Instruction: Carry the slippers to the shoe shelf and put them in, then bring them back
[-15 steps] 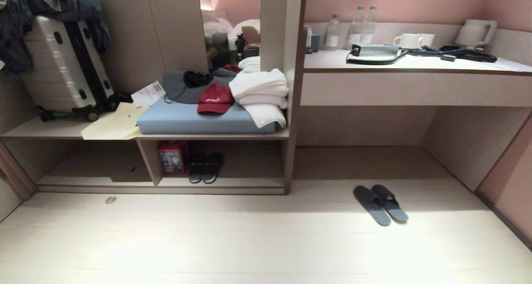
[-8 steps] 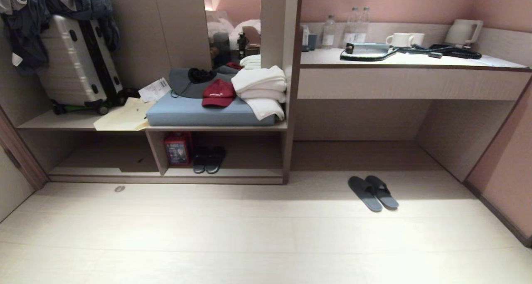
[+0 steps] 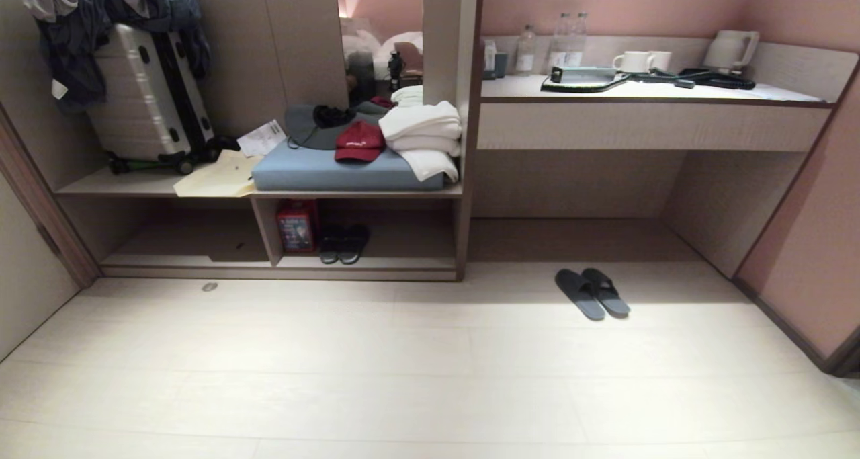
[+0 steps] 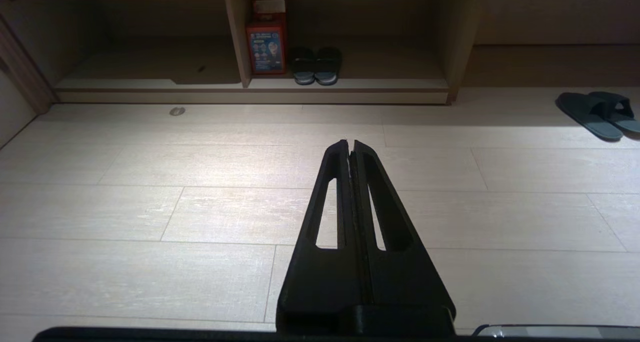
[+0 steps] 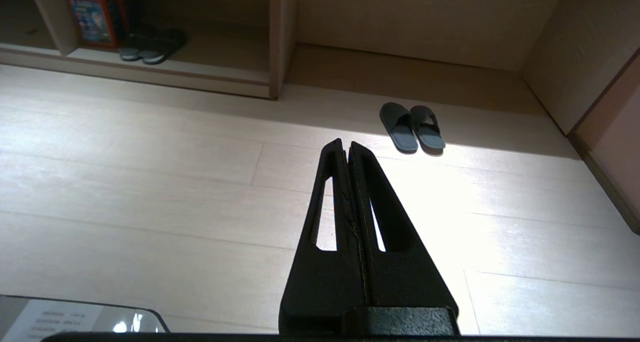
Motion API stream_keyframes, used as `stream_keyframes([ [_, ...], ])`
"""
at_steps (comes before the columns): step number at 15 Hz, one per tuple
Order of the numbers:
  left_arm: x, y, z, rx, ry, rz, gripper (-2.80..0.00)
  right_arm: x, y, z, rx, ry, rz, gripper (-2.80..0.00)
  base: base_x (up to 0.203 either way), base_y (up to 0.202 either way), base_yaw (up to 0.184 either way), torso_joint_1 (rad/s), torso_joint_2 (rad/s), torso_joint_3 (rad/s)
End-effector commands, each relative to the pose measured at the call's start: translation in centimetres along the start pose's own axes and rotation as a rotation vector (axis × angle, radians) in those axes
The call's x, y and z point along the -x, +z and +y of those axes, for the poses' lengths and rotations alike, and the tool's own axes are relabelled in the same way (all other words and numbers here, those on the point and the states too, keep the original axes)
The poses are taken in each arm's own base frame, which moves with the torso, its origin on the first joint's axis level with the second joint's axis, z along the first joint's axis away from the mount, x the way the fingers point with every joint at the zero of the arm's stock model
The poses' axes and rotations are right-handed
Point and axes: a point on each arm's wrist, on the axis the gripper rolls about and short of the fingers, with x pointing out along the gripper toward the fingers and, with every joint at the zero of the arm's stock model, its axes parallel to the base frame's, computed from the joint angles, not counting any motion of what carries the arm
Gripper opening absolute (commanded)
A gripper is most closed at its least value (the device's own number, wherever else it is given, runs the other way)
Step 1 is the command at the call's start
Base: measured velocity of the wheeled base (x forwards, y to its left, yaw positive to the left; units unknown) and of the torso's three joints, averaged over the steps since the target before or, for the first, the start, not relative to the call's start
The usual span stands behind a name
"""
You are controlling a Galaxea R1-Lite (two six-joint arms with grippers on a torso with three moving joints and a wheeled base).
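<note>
Left gripper [image 4: 350,142] and right gripper [image 5: 345,141] clenched empty above the floor [image 3: 403,378]. At one o'clock, the slippers [image 3: 592,292] side by side on the floor. At eleven o'clock, the shoe shelf [image 3: 376,263], holding a darker pair [image 3: 342,244].

The head view looks down across the floor [image 3: 403,378] from well back; both wrist views sit low, sharing the shoe shelf [image 3: 369,264] and slippers [image 3: 592,292].

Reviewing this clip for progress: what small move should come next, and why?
Probably keep backing away from the flat slate-grey fabric slippers. They lie side by side on the pale floor under the desk, outside the low beige wood shoe shelf; both shut grippers, left and right, are well short of them.
</note>
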Motion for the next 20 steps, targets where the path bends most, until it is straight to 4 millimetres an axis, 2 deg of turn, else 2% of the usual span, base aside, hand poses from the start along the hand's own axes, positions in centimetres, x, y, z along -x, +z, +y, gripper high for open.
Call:
stream_keyframes([
  [1,-0.01,0.00,0.00,0.000,0.001,0.001,-2.80,0.01,0.00,0.00,0.001,0.001,-0.002,-2.80,-0.200,0.000,0.003,0.002,0.00,0.004],
  [20,-0.01,0.00,0.00,-0.003,0.001,0.001,-2.80,0.01,0.00,0.01,0.001,0.003,-0.002,-2.80,-0.194,0.000,0.001,0.002,0.00,0.002],
])
